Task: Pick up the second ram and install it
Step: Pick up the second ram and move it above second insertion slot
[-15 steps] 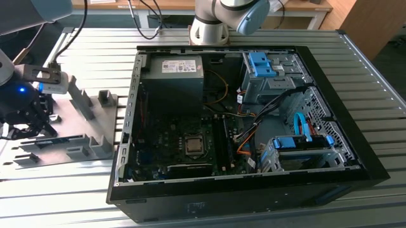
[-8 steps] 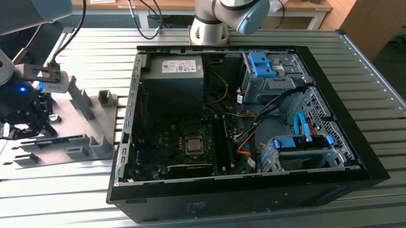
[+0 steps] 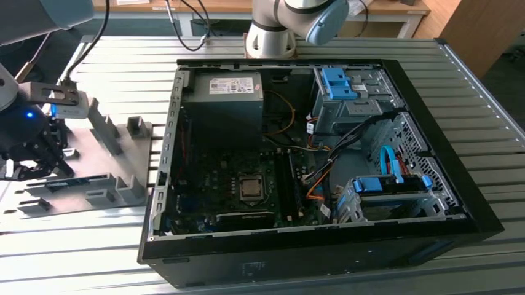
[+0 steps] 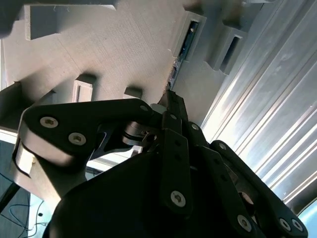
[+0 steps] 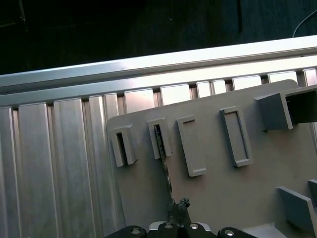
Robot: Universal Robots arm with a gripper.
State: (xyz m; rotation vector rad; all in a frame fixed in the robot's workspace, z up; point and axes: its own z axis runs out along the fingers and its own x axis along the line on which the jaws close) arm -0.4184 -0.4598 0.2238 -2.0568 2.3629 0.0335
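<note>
2nd ram (image 5: 162, 161) btwn end effector (image 5: 176, 205) jaws

The arm's base (image 3: 271, 34) is seen standing upright at the top of the exterior view, with a blue-capped joint (image 3: 328, 18) just beside it toward that view's right. A grey link (image 3: 49, 12) is seen at the exterior view's upper left, and below it the wrist (image 3: 21, 117) is pointed downward. The black gripper (image 3: 34, 165) is held low beneath the wrist. In the second wrist view its linkage fingers (image 4: 174, 144) are drawn together to a narrow tip, and in the first wrist view they are pinched on the thin edge of the second ram (image 5: 166, 173)
</note>
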